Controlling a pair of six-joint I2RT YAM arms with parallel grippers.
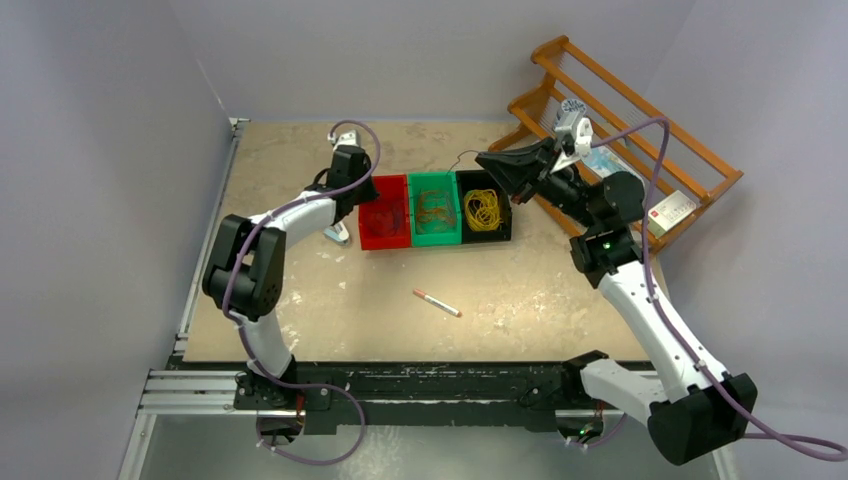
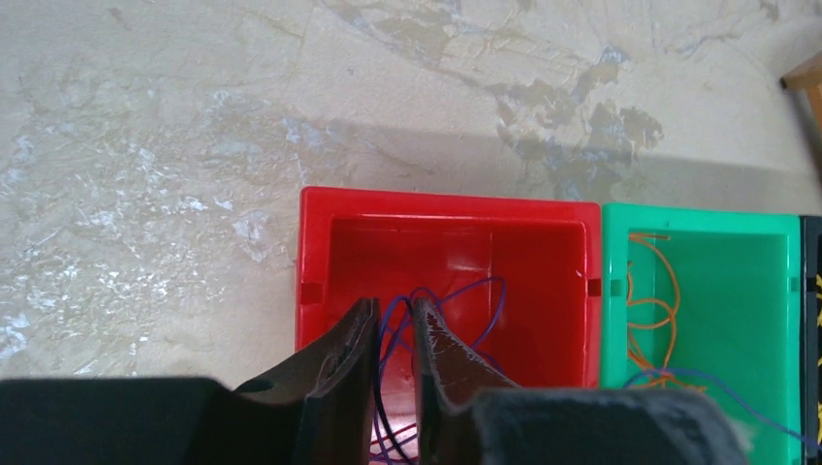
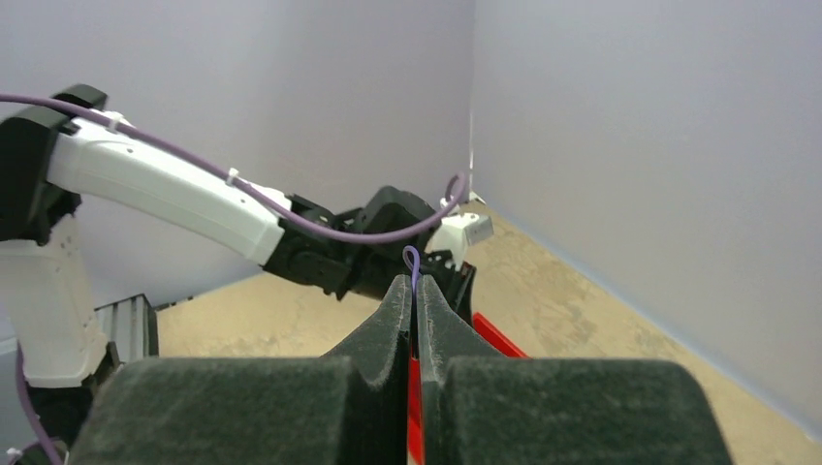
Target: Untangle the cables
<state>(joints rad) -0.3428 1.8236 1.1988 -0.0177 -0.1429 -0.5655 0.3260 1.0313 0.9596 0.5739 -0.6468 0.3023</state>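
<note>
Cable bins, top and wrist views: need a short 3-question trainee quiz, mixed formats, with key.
1. Multiple choice: which cable colour lies in the black bin? A orange, B yellow, C purple.
2. True or false: the right arm's jaws are shut on a loop of purple cable.
3. Fill the gap: the left arm's jaws hang over the ___ bin.
Key: 1 B, the yellow cable. 2 true. 3 red; the red bin sits beside the green bin.
</note>
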